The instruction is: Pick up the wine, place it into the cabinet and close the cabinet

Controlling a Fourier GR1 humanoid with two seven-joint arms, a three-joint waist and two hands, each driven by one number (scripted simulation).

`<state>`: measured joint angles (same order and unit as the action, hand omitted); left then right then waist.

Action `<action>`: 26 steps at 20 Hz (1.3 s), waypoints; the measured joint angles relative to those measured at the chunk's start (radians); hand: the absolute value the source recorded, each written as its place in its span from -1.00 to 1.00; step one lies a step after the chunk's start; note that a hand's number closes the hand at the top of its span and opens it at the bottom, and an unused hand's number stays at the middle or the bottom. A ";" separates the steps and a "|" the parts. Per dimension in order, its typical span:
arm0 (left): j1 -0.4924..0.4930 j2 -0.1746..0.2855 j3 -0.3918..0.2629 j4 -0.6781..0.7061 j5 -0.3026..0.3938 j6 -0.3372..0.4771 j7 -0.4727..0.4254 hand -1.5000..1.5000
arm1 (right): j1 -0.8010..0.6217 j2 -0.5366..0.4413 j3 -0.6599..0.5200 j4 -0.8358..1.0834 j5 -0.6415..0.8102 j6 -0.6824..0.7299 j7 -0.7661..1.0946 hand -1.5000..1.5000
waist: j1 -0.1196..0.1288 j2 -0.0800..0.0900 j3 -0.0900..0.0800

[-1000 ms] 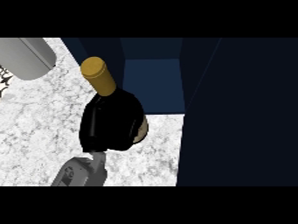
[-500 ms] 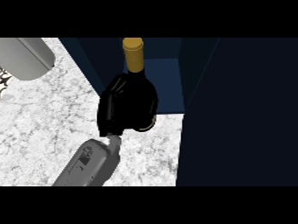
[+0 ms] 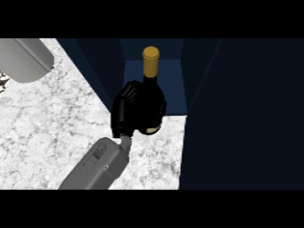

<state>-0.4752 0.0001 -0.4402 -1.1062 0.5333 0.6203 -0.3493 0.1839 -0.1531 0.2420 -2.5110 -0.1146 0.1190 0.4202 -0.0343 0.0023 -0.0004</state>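
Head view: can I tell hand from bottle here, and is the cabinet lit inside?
Head view: poor contrast, the hand and the wine bottle are both black and merge; only the gold cap stands out. Head view: the cabinet is dark navy, its opening slightly lighter; no glare or blur.

One forearm (image 3: 96, 169) shows, a smooth mid-grey shell with rounded edges, paler along its upper face and darker down its side. Near the wrist end sits a small rectangular panel outlined by faint seams. A short, narrow grey wrist link joins it to the left hand (image 3: 129, 116), which is glossy black, its fingers (image 3: 132, 92) marked by fine ridged segments.
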 measured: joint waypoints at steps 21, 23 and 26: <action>-0.269 0.000 0.043 0.418 0.310 -0.084 -0.170 1.00 | 0.001 0.022 -0.022 0.001 -0.015 0.027 0.015 -1.00 | -0.006 0.002 0.000; -0.296 0.000 0.049 0.458 0.333 -0.092 -0.183 1.00 | -0.005 0.025 -0.022 0.003 -0.015 0.028 0.019 -1.00 | -0.009 0.004 -0.001; -0.335 0.000 0.059 0.502 0.345 -0.080 -0.178 1.00 | 0.003 0.025 -0.033 0.005 -0.017 0.041 0.005 -1.00 | -0.007 0.005 -0.001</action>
<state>-0.8100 -0.0001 -0.3815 -0.6041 0.8778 0.5404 -0.5275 0.1867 -0.1281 0.2092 -2.5061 -0.1320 0.1601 0.4253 -0.0410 0.0074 -0.0011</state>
